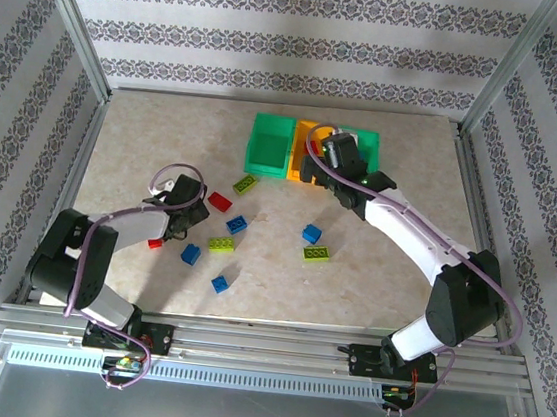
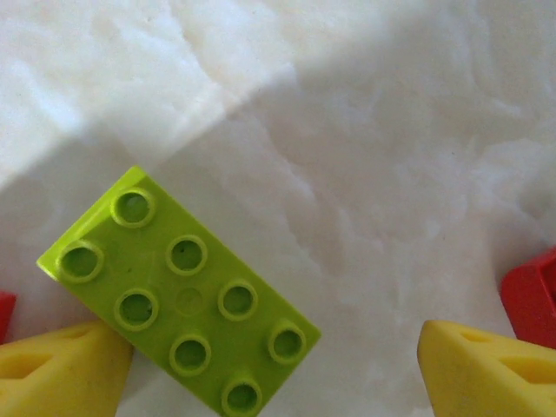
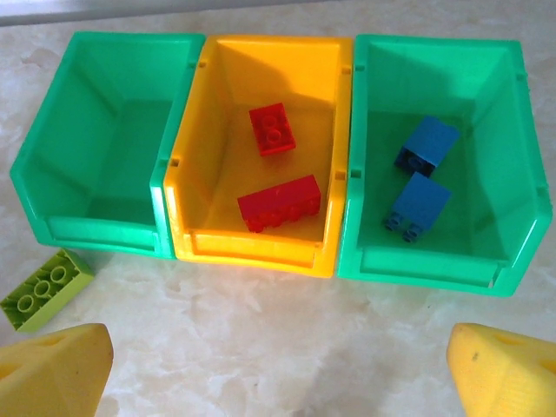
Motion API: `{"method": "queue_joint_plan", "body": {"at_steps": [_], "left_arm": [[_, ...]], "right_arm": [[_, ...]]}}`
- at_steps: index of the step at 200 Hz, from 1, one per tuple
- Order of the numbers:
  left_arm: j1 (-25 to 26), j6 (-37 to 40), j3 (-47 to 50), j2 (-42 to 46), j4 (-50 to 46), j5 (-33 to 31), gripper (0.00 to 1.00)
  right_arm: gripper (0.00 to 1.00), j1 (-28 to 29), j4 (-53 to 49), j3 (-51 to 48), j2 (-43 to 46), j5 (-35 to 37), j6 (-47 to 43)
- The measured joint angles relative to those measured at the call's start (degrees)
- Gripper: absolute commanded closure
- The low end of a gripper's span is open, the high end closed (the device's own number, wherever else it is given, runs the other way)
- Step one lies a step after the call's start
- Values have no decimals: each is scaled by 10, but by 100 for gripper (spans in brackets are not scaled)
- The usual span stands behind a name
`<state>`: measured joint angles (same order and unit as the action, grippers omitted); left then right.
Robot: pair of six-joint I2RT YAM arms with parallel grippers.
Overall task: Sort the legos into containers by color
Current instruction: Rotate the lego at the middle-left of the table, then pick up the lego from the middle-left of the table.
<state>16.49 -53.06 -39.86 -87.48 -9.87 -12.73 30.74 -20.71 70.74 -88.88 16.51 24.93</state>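
A lime lego (image 2: 182,295) lies studs-up on the table between the fingers of my left gripper (image 2: 274,373), close against the left finger (image 2: 61,369). That gripper (image 1: 189,216) is open and low over the table's left side. Red legos show at the edges of the left wrist view (image 2: 530,295). My right gripper (image 3: 278,373) hangs open and empty just in front of the containers. The left green bin (image 3: 52,165) is empty. The orange bin (image 3: 200,165) holds two red legos (image 3: 280,202). The right green bin (image 3: 512,165) holds two blue legos (image 3: 417,204).
Loose legos lie mid-table: lime ones (image 1: 246,184) (image 1: 221,244) (image 1: 317,254), blue ones (image 1: 236,225) (image 1: 190,254) (image 1: 311,233), a red one (image 1: 220,201). The bins (image 1: 271,145) stand at the back centre. Patterned walls and metal posts ring the table.
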Motion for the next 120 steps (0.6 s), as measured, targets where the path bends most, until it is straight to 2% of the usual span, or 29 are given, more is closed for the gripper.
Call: {"method": "queue_joint_plan", "body": {"at_steps": [33,96,120], "left_arm": [[-1,39,-54,-42,0,0,25],[-1,70,-82,-49,-41,-28,29],[-1,79,-91,-60,-62,-30,33]], "right_arm": [[2,0,0,-4,0,-10,7],[2,2,-1,-21,12,-12,23],[2,2,-1,-30,28,-12,26]]}}
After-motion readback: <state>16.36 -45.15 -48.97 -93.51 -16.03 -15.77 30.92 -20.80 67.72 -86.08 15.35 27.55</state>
